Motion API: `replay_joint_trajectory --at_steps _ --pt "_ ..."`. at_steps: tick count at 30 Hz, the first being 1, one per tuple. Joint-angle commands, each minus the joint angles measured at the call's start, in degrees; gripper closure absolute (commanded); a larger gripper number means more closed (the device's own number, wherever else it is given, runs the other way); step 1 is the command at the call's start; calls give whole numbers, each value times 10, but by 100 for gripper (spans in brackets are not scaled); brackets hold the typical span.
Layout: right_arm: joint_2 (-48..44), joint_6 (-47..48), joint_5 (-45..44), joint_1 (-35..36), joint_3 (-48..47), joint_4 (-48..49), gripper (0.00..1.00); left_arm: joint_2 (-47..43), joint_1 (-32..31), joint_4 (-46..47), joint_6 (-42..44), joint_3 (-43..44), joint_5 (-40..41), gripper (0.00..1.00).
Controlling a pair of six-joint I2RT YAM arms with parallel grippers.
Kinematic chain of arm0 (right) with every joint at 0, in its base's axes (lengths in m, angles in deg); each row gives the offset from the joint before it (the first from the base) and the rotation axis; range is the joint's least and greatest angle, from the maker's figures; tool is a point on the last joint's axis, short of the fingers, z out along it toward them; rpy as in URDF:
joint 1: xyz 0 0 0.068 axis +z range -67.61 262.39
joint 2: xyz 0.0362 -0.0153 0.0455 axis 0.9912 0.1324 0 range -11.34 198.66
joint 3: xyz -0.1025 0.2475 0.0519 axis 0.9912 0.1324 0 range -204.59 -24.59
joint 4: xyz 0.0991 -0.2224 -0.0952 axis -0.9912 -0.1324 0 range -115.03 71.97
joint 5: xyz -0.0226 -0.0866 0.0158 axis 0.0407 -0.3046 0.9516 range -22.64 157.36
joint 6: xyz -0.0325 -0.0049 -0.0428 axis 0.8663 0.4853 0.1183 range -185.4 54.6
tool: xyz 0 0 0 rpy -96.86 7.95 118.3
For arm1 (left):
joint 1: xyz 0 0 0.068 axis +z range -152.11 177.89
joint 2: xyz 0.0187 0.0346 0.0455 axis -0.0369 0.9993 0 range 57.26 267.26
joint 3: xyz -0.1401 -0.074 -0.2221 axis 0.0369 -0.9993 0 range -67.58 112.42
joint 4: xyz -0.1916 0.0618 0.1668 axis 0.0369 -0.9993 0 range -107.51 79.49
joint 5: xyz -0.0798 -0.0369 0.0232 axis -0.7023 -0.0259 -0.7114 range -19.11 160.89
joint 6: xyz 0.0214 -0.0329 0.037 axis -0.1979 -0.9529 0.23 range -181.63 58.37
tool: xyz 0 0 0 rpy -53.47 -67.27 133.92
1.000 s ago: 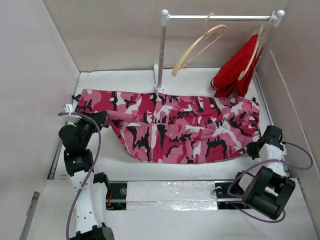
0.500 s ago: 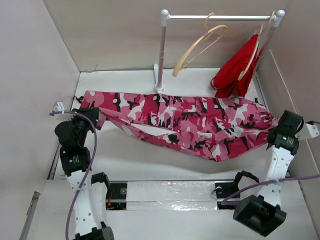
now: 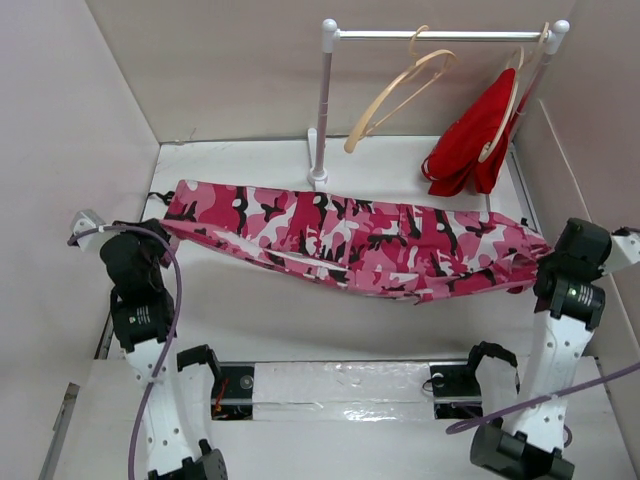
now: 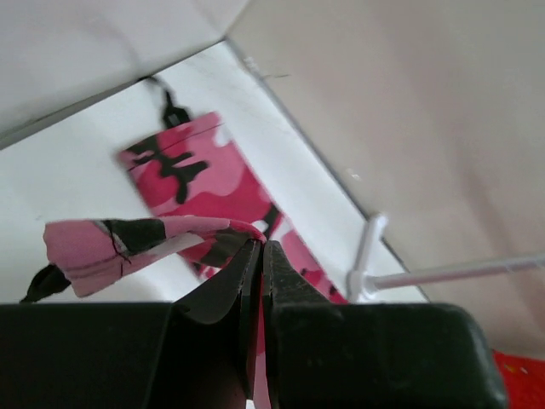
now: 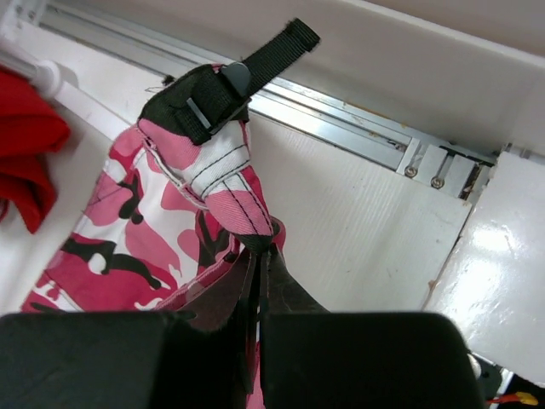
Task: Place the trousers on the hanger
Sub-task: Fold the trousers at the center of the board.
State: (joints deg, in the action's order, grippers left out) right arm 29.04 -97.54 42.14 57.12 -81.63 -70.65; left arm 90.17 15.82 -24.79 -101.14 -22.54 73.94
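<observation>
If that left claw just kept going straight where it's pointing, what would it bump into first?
The left gripper is shut on a fold of the trousers, so cloth is first. Beyond it, probably the table by the back wall; depth is unclear.

1. One pair of camouflage trousers (image 3: 350,240).
2. Two pale wooden hangers: one bare hanger (image 3: 395,95) and one loaded hanger (image 3: 512,100).
3. One red garment (image 3: 465,150).
4. One clothes rail (image 3: 440,34), seemingly on two white posts: the left post (image 3: 322,110) is plain, but the right post (image 3: 557,30) is largely hidden below its cap.
5. Two arms: left arm (image 3: 145,320), right arm (image 3: 560,340).
6. Two grippers, each with two fingers: left gripper (image 4: 260,247), right gripper (image 5: 260,256).
7. Two purple cables: left cable (image 3: 180,300), right cable (image 3: 540,408).
8. Two black straps on the trousers: buckled strap (image 5: 230,81), thin strap (image 4: 170,106).
9. One table (image 3: 400,325).
</observation>
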Motion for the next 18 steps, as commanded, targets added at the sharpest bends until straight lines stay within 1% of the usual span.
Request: replay_joint_trajectory --at_steps 1,2,6,7,9,10,12,13,14,16,17,18 --pt "64 42 -22 5 -36 68 100 57 16 -14 -26 -19 87 100" --pt "80 38 -29 20 -53 67 100 70 16 -21 -49 -18 102 100" --pt "148 20 -12 43 -83 94 100 140 16 -12 -85 -20 90 100" --pt "174 16 -7 44 -85 112 100 179 16 0 -92 -20 89 100" --pt "201 7 3 49 -93 122 100 222 21 7 -92 2 99 100" --pt "214 2 6 54 -99 126 100 267 21 4 -92 13 104 100" --pt "256 -6 -1 65 -111 131 100 311 21 4 -74 51 129 100" --pt "268 -6 -3 65 -111 146 100 354 16 -9 -73 68 137 100" --pt "293 -5 3 65 -109 157 100 377 11 -21 -73 106 157 100" --pt "318 -6 3 65 -116 172 100 429 -24 -48 -74 145 186 100" --pt "327 -3 -8 65 -120 176 100 438 -36 -49 -74 174 219 100" --pt "349 0 -15 65 -127 178 100 443 -49 -46 -73 183 236 100"
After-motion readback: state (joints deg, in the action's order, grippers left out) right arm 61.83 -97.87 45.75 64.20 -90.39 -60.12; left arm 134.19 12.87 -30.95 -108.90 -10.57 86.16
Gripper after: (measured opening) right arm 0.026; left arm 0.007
